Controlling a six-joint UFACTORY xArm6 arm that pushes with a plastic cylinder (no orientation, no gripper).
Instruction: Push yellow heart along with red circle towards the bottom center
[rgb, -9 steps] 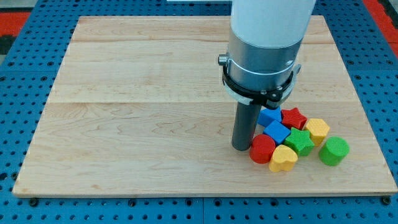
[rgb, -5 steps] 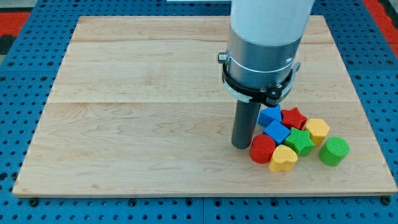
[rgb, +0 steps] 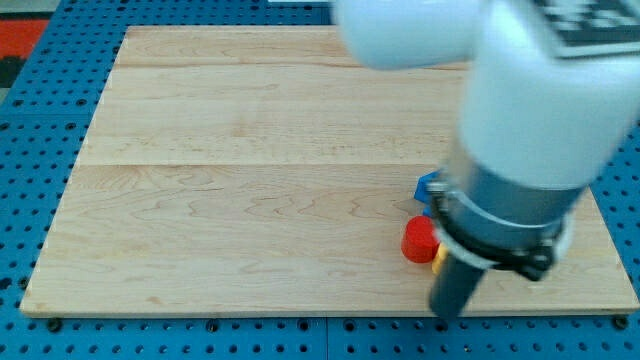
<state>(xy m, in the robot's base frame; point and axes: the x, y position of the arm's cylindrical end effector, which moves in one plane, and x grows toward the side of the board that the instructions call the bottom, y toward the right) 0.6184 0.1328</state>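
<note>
red circle (rgb: 420, 240): visible, just left of rod
yellow heart (rgb: 439, 257): mostly hidden, sliver showing
my tip (rgb: 448, 313): below-right of red circle; no claw, holds nothing
blue block (rgb: 429, 186): partly hidden, shape unclear

**A pale wooden bench on a blue pegboard base**

You see a light wooden bench (rgb: 230, 180) filling most of the view, made of long planks whose seams and grain run from the view's left to the view's right. Its surface is evenly lit, with a soft sheen and no hard shadows. Around it lies a blue perforated base (rgb: 40, 90), dotted with regular rows of holes. At the view's top left corner you can make out a red perforated panel (rgb: 22, 35).
</note>
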